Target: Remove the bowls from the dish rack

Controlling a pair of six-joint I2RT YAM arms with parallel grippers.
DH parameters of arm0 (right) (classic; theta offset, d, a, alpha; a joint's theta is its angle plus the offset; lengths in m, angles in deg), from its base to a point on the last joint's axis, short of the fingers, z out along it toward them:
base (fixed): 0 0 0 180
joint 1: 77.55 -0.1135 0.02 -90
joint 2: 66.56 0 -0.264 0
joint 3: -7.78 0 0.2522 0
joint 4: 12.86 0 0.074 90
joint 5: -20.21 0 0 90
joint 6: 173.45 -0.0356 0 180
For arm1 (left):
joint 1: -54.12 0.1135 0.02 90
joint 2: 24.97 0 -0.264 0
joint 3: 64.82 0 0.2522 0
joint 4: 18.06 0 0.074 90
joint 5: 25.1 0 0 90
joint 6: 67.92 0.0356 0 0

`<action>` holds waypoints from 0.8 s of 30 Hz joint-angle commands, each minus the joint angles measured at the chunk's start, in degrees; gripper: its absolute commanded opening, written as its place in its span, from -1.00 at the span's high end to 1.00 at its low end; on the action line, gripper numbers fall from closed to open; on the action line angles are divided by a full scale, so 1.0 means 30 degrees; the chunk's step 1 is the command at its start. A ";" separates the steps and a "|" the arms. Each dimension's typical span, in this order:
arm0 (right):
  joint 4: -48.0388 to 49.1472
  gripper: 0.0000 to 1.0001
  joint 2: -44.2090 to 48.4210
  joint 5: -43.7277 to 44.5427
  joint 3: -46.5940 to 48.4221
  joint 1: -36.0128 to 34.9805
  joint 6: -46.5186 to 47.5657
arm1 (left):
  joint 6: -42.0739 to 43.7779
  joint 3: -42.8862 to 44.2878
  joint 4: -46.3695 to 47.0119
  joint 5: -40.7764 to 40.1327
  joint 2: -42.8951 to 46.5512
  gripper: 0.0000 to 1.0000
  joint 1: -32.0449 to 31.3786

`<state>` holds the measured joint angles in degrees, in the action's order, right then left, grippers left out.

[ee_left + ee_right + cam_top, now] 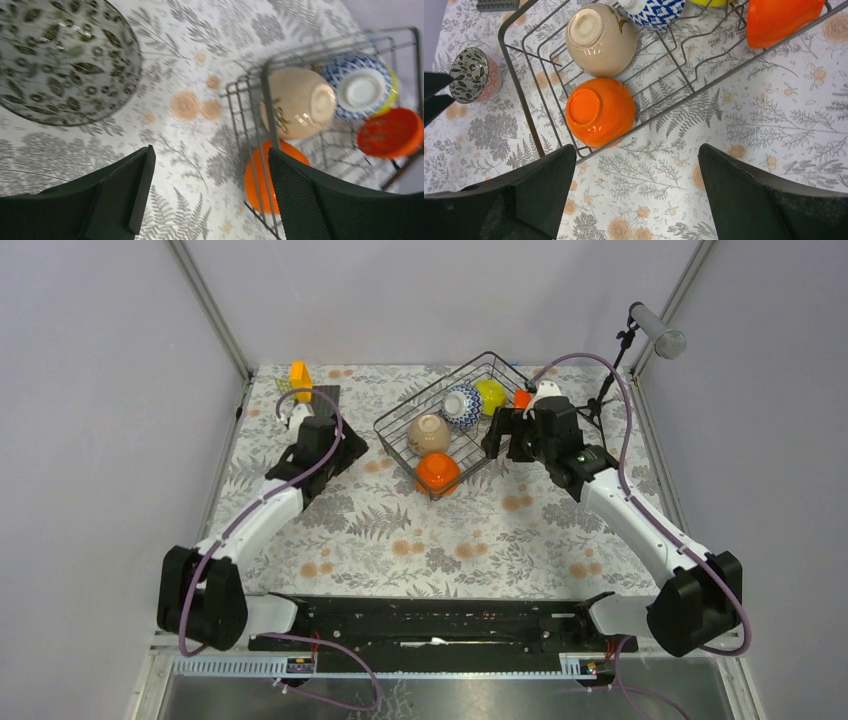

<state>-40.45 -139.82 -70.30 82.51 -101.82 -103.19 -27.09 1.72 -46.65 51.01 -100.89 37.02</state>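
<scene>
One of six is out: the small round pink-red bowl (469,75) with a leaf-printed inside stands upright on the floral worktop (480,540), left of the dark wire dish rack (432,389). The beige bowl (428,433), blue-and-white bowl (462,405), yellow-green bowl (491,395), near orange bowl (438,472) and far orange bowl (522,398) are yet to come out. The rack's long axis runs diagonally, near-left to far-right, and the left hand (209,165) and right hand (636,155) both gape wide, holding nothing.

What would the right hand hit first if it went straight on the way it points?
Probably the right hand meets the dish rack rim first, the upturned orange bowl right behind; depth is unclear.
</scene>
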 commanded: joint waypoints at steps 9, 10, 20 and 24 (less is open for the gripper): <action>0.3479 -0.99 -0.4012 -0.0573 0.2466 -0.0080 0.1688 | 0.0946 -0.6730 1.0535 0.9606 0.4998 -0.97 -0.0127; 0.3493 -0.99 -0.4470 -0.0625 0.2854 -0.0075 0.1675 | 0.1015 -0.6976 1.0736 0.9950 0.5102 -0.97 -0.0121; 0.3731 -0.99 -0.8706 0.0062 0.6080 -0.0040 0.1950 | 0.1223 -1.1866 1.7329 1.1745 0.6604 -0.97 -0.0238; 0.3738 -0.99 -1.0138 0.0060 0.7181 0.0212 0.1891 | 0.1495 -1.3640 2.0240 1.2597 0.6148 -0.97 -0.0393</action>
<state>-30.92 -166.96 -71.72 99.67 -101.78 -98.43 -24.31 -35.37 -0.57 84.35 -82.03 36.30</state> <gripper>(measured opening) 0.994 0.987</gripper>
